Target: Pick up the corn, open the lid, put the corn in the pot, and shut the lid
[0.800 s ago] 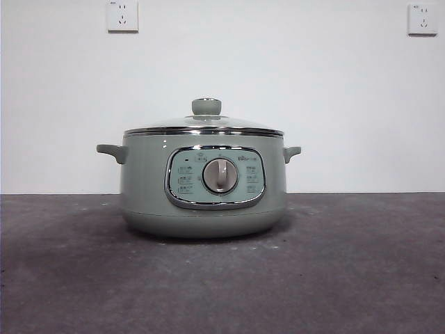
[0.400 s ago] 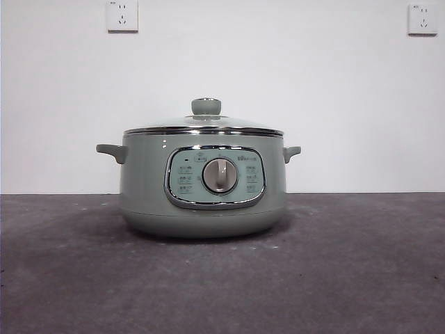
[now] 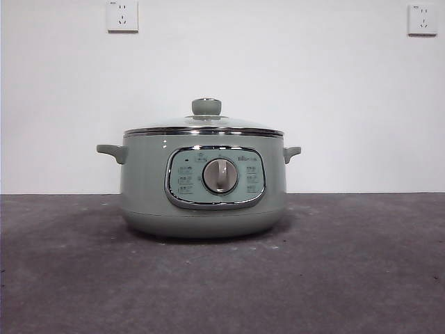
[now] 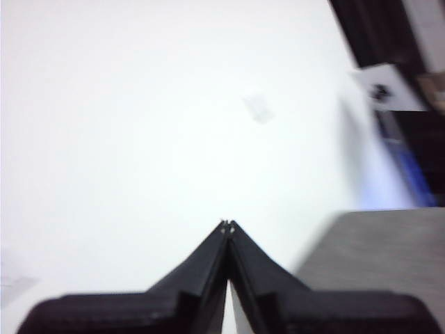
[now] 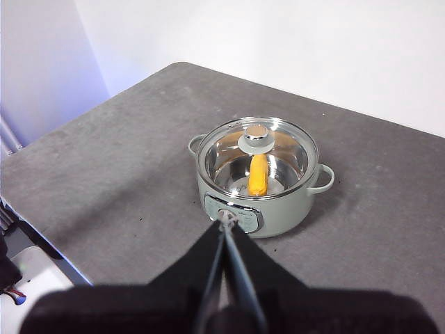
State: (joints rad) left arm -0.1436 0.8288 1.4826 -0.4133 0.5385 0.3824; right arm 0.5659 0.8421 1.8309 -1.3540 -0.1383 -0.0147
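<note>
The sage-green pot (image 3: 204, 184) stands on the grey table, its grey dial facing the front view; it also shows in the right wrist view (image 5: 261, 188). The glass lid (image 3: 205, 124) with its green knob sits shut on the pot (image 5: 257, 149). Through the glass, the orange-yellow corn (image 5: 258, 175) lies on the pot's steel bottom. My right gripper (image 5: 227, 224) is shut and empty, held high above the table in front of the pot. My left gripper (image 4: 227, 225) is shut and empty, facing a white wall. Neither gripper shows in the front view.
Two wall sockets (image 3: 122, 15) (image 3: 423, 19) are on the white wall behind the table. The table's edges (image 5: 42, 229) show in the right wrist view. A dark frame (image 4: 389, 42) stands beyond the table corner in the left wrist view.
</note>
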